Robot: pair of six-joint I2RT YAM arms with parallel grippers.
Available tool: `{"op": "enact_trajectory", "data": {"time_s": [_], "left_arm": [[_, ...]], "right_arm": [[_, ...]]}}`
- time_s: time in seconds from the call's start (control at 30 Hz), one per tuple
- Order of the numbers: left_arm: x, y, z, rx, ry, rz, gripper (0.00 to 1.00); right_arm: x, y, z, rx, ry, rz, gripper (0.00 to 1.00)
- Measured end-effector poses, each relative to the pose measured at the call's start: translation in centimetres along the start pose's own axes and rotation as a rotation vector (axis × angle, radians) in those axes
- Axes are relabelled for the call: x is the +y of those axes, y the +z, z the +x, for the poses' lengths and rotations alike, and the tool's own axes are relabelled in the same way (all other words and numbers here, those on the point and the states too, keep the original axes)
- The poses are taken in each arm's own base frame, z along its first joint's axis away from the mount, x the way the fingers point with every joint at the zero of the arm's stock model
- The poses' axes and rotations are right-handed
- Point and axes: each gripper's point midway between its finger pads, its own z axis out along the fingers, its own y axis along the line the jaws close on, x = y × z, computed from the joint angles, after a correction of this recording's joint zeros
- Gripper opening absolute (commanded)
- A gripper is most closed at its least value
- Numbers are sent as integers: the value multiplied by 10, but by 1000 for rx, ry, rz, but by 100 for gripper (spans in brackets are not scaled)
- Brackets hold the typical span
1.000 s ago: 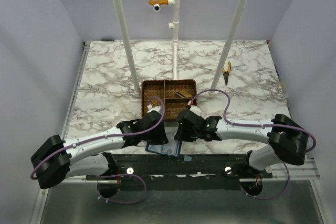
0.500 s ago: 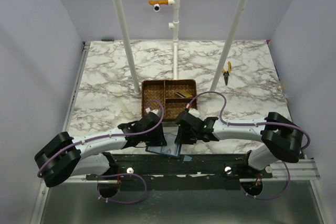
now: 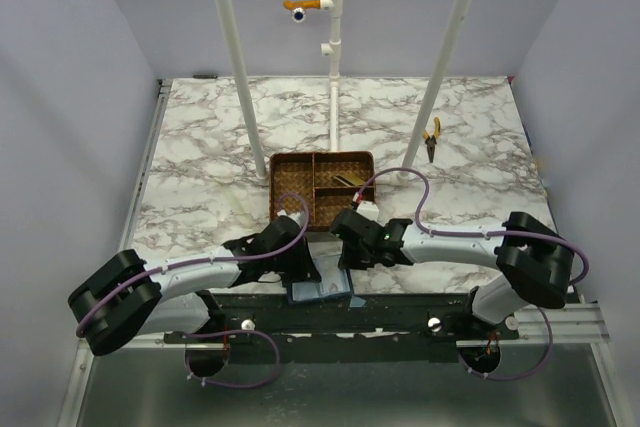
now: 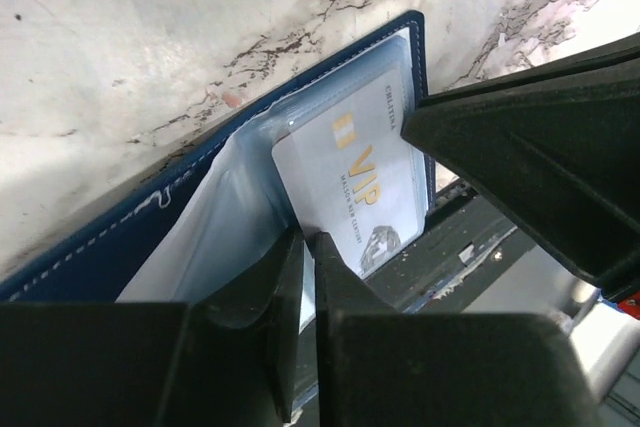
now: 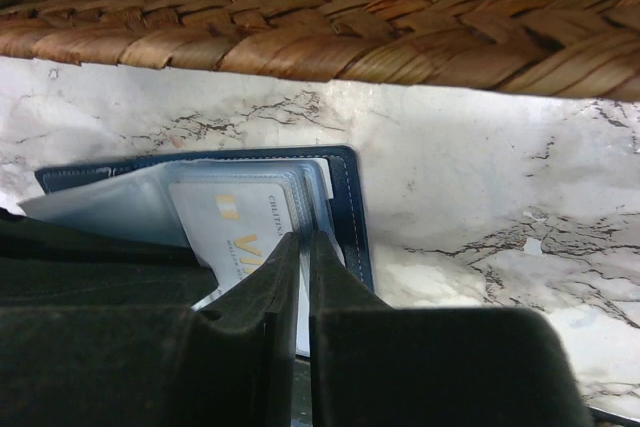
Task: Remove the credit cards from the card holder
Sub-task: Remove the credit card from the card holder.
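We record a glossy, marble-patterned counter (image 3: 200, 147). The card holder (image 4: 100, 245) is navy, leather-look, with pale stitching; its sleeves (image 4: 215, 237) are clear shiny plastic. The card (image 4: 350, 187) is smooth pale plastic, printed in gold. The tray (image 5: 300, 27) is rough woven wicker. The left end effector (image 4: 308, 244) and right end effector (image 5: 304, 244) are matt black plastic.

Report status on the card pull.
Pinched shut on holder sleeves: left gripper and right gripper alike. VIP card not yet out. Wicker tray beyond holder, apart, not blocking.
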Motion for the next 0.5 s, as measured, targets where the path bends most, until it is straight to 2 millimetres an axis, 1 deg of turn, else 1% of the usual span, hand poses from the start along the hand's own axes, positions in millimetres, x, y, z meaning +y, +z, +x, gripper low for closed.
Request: {"op": "enact_trajectory", "data": {"time_s": [0.07, 0.33, 0.43, 0.47, 0.5], "left_arm": [[0, 0, 2, 10, -11, 12, 0], [0, -2, 4, 17, -50, 47, 0], [2, -2, 1, 11, -58, 48, 0], [2, -3, 1, 12, -59, 48, 0], [2, -3, 1, 11, -61, 49, 0]], "right_arm": [[0, 0, -1, -6, 0, 4, 8], [0, 1, -3, -15, 3, 6, 6], [0, 1, -3, -17, 8, 2, 6], [0, 1, -3, -18, 10, 0, 8], [0, 0, -3, -19, 12, -2, 11]]}}
